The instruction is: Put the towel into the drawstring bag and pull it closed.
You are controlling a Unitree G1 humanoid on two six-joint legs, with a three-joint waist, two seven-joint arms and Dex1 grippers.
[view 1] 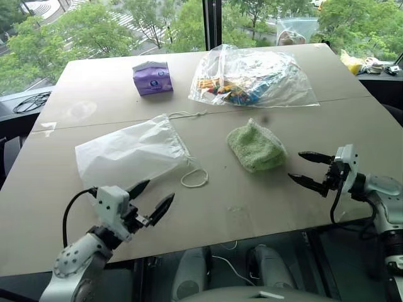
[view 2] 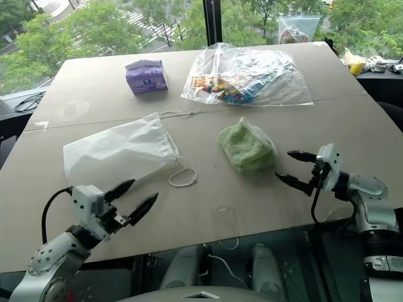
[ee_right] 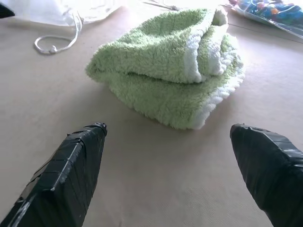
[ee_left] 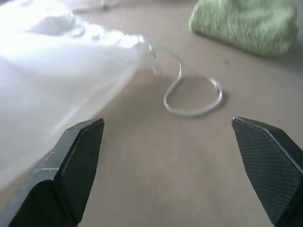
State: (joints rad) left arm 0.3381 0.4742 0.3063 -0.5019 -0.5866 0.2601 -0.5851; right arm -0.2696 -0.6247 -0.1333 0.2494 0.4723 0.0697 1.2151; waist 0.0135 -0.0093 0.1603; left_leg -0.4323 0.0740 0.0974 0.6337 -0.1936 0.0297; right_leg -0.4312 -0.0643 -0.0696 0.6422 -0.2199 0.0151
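The folded pale-green towel (view 1: 255, 146) lies on the table right of centre; in the right wrist view the towel (ee_right: 170, 78) sits just beyond the fingertips. The milky-white drawstring bag (view 1: 131, 153) lies flat to its left, mouth toward the towel, with one white cord loop (view 1: 195, 178) near me and another cord (view 1: 187, 115) at the far side. My right gripper (view 1: 300, 167) stands open, level, a short way right of the towel. My left gripper (view 1: 158, 195) is open near the table's front edge, just in front of the bag, holding nothing.
A purple tissue pack (view 1: 152, 78) stands at the back left. A large clear crinkly bag (view 1: 252, 78) of colourful items lies at the back, behind the towel. The tan table (view 1: 252, 207) has bare surface between my grippers. Black cables (view 1: 28, 102) lie off the table's left.
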